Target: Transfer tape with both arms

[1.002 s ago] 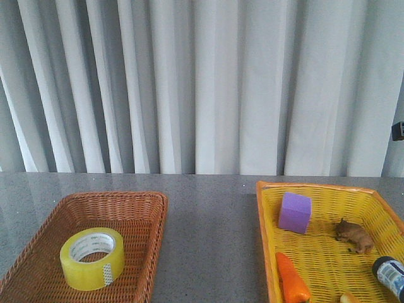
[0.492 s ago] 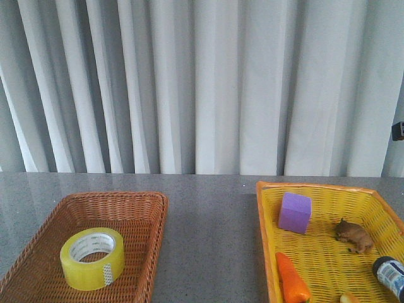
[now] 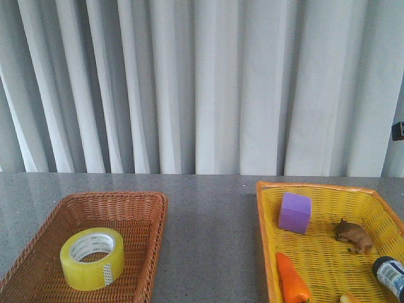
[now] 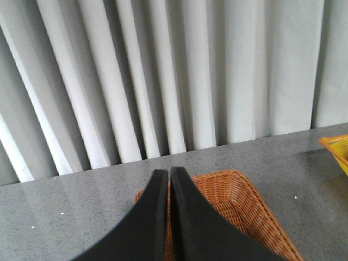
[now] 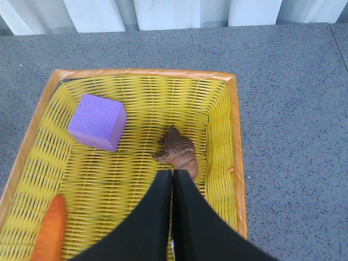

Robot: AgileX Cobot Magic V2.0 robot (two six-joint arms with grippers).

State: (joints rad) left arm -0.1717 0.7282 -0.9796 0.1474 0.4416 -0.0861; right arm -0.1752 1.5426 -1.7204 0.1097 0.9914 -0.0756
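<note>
Tape roll lying in the brown basket, both grippers closed and empty.

The tape [image 3: 92, 257], a yellow roll with a white printed core, lies flat in the brown wicker basket [image 3: 136, 205] on the left side of the grey table [image 3: 211, 240]. On the right stands a yellow basket [image 3: 322, 187] that holds a purple cube [image 3: 295, 212], a small brown animal figure [image 3: 353, 235], a carrot [image 3: 291, 278] and a dark bottle with a white label [image 3: 389, 274]. The left gripper [image 4: 169, 173] is held high on the near side of the brown basket, pointing nearly level, with its fingers pressed together, holding nothing. The right gripper [image 5: 172, 174] is held well above table height, short of the animal figure on the near side, its fingers likewise pressed together with nothing between them. White curtains [image 3: 202, 82] hang behind the table.
</note>
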